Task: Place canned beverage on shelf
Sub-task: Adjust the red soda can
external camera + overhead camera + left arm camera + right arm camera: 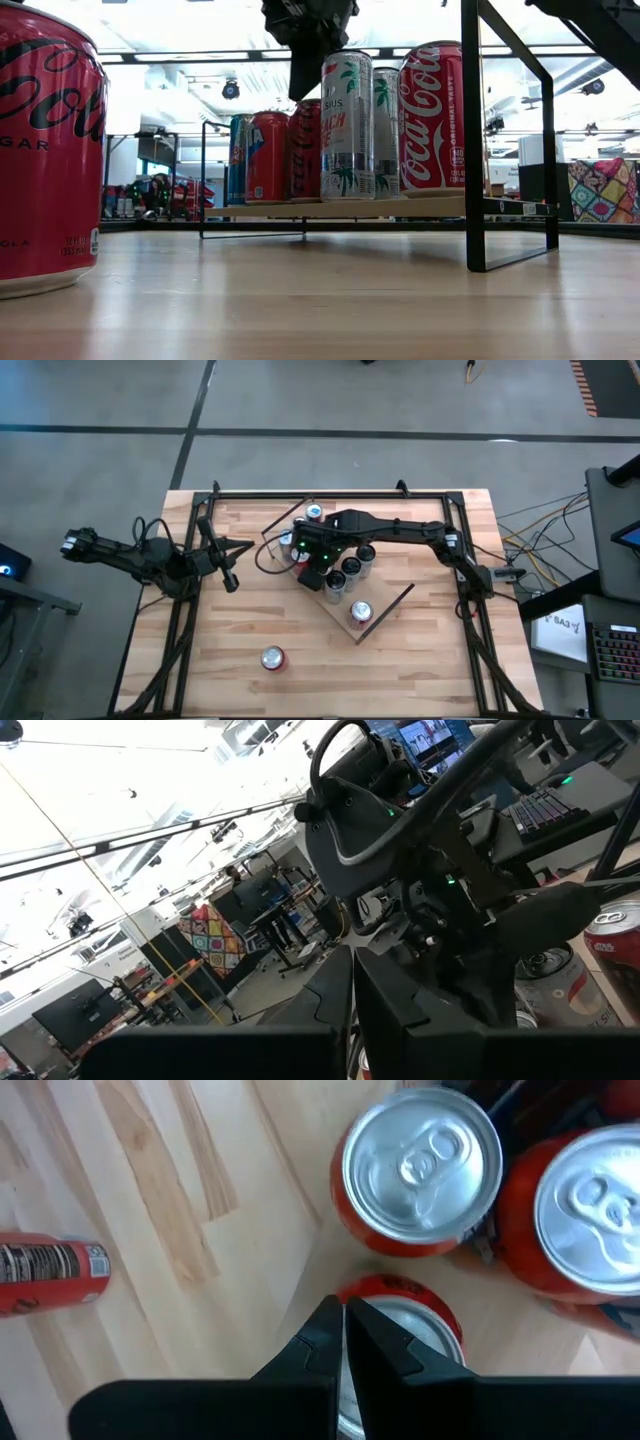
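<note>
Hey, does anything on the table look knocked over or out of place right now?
One red can stands upright on the bare tabletop, off the shelf, while the cans on the shelf stand upright. That can stands alone near the table's front edge, apart from the group. No spill shows.

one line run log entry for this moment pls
right gripper: jaws shut, empty, above cans on shelf | left gripper: jaws shut, parked off shelf's left | loose can: upright on table, not shelved
</note>
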Robot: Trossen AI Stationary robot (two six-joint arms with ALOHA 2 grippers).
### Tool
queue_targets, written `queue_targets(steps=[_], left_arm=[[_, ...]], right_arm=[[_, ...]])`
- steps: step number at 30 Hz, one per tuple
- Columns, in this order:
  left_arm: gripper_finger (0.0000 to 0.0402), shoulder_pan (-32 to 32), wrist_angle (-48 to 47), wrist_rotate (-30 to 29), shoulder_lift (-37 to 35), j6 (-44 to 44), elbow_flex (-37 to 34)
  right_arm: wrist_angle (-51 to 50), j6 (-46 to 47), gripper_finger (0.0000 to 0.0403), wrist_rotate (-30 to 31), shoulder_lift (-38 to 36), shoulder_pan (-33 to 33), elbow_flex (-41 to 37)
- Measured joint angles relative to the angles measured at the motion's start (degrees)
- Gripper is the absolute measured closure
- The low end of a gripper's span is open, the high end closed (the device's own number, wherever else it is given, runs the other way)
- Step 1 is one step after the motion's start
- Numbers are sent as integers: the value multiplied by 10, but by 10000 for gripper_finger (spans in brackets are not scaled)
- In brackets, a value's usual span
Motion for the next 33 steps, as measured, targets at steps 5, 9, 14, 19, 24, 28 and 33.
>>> queue_targets(steps=[5,9,14,19,24,28,33], left_arm=[[402,0,0,0,0,0,0],[402,0,0,0,0,0,0],[402,0,0,0,0,0,0],[402,0,0,0,0,0,0],[402,0,0,0,0,0,0],[402,0,0,0,0,0,0],[402,0,0,0,0,0,0]], right_arm=[[-33,2,394,-2,-2,0,0],[-36,5,394,-2,-1,3,-4],[-24,-1,394,-2,6,3,-4],[-6,2,394,-2,13,3,-4],[-6,0,394,-1,13,3,-4],[-2,-2,394,-1,14,3,1],[-1,-16,394,1,16,3,18]])
